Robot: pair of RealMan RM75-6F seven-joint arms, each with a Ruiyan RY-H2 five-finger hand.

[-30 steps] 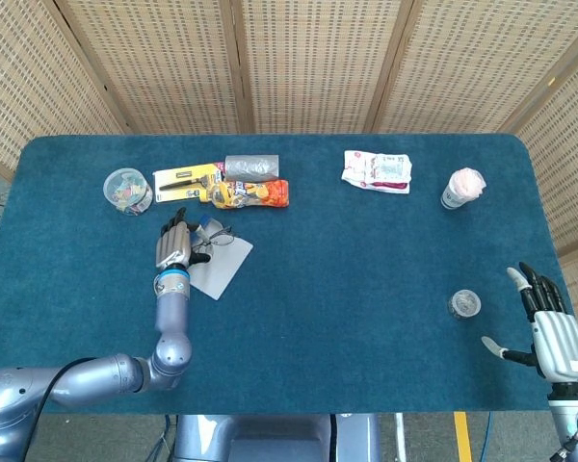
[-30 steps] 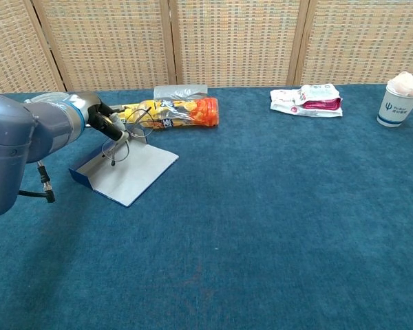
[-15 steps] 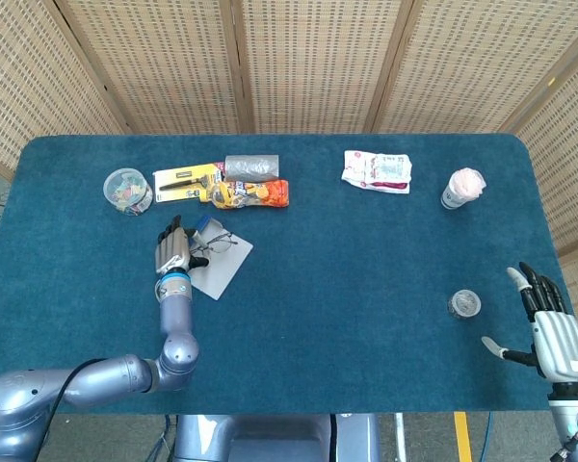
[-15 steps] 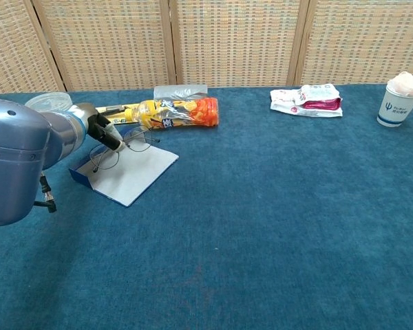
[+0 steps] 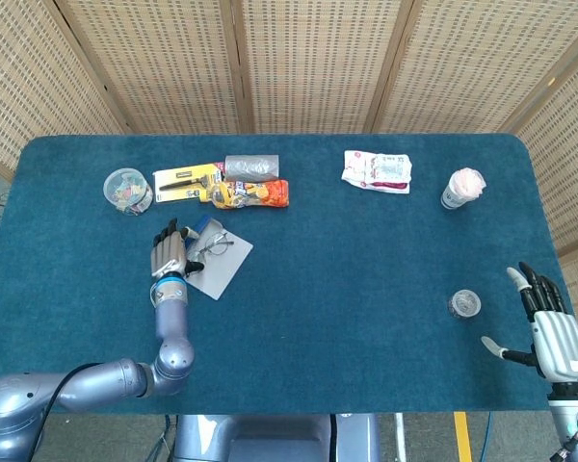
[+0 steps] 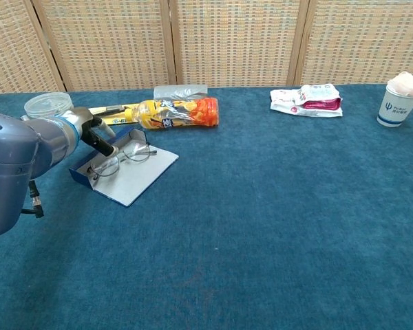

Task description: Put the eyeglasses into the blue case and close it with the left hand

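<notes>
Thin wire-rimmed eyeglasses (image 6: pixel 122 157) w/ round lenses lie on the open blue case (image 6: pixel 124 172), flat grey-lined flap, left-centre of frame on the napped teal felt table (image 6: pixel 275 206). Left hand (image 5: pixel 170 253), metal w/ dark fingers (image 6: pixel 102 141), sits at the case's left edge; fingertips reach the frame's left side, but pinching vs. just touching: can't tell. Right hand (image 5: pixel 549 327), lower right in head view, fingers spread, holding nothing; arm cut off by the frame.

eyeglasses (image 5: pixel 213 244) 1 — case (image 5: pixel 222 267) 1 — snack packs (image 5: pixel 251 193) 1 — drink bottles 1 — cups (image 5: pixel 461 188) 2 — tubs (image 5: pixel 127 190) 1
</notes>
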